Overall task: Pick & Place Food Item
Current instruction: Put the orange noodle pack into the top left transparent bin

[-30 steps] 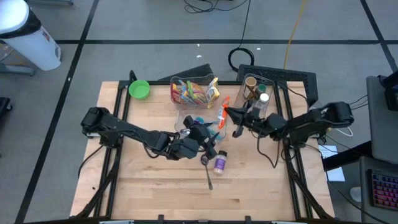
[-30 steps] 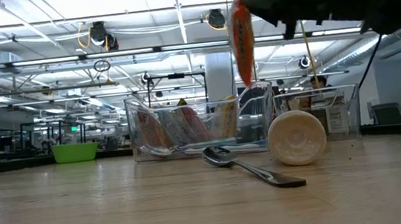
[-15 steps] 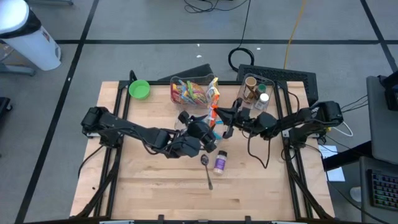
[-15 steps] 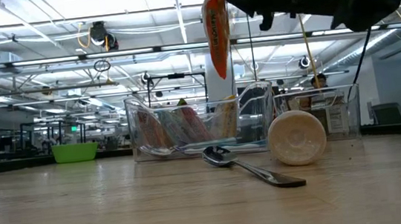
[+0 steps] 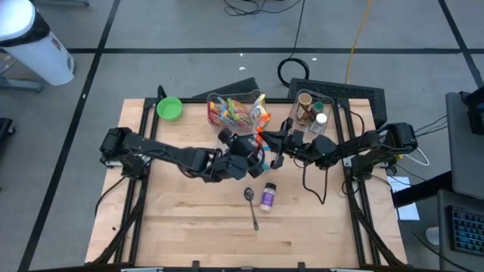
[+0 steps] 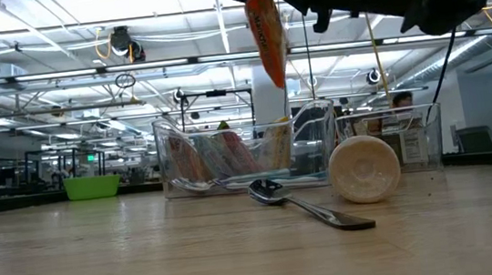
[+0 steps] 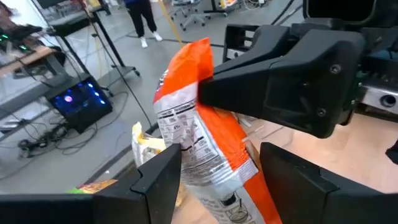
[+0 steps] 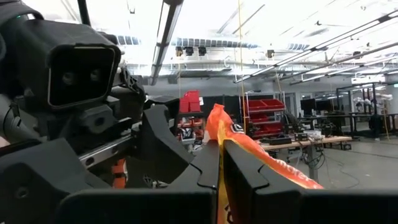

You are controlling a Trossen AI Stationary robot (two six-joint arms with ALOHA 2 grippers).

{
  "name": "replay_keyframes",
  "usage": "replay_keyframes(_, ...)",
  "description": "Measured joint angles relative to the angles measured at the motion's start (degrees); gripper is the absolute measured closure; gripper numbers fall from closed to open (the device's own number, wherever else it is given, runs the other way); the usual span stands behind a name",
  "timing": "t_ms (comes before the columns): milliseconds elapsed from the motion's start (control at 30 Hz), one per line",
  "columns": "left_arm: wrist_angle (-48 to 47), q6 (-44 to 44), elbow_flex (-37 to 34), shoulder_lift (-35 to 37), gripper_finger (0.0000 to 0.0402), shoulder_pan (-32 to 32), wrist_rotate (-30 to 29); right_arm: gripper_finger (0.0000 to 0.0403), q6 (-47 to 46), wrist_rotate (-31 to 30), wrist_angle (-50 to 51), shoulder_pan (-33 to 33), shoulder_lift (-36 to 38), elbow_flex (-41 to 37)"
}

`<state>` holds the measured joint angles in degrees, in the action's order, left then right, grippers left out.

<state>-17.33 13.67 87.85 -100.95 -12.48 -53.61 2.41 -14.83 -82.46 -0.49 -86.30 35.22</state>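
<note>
Left wrist view is showing the handover: the right gripper (image 7: 208,87) is pinching the orange snack packet (image 7: 202,146) in closed fingers, high above the worktop (image 5: 197,219), while the left gripper (image 7: 217,168) is straddling it, fingers parted. Best play: left closes squarely on the packet before right lets go.

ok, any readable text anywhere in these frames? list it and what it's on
None legible.
Orange packet, pinched by the right gripper: a white panel of small print, too blurred to read.
Packet in the low view: vertical lettering, unreadable.
Bottle lying on the table: purple label, too small to read.
Snack packs in the clear bin: printing shows, no words readable.
</note>
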Motion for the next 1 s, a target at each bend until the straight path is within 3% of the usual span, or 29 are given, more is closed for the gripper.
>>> replay_keyframes(267, -0.7, 0.3, 0.0, 0.0, 0.0187, 0.5, 1.5, 0.0403, -1.3, 0.0, 0.6, -0.7, 0.0, 0.0)
replay_keyframes(633, -1.0, -1.6, 0.0, 0.0, 0.0319, 0.6, 2.1, 0.0403, -1.1, 0.1, 1.0, -0.7, 0.0, 0.0)
replay_keyframes(900, -1.0, -2.7, 0.0, 0.0, 0.0389, 1.1, 4.2, 0.0403, -1.1, 0.4, 1.7, -0.7, 0.0, 0.0)
replay_keyframes(1000, -1.0, -3.4, 0.0, 0.0, 0.0395, 1.0, 4.5, 0.0403, -1.1, 1.3, 2.1, -0.7, 0.0, 0.0)
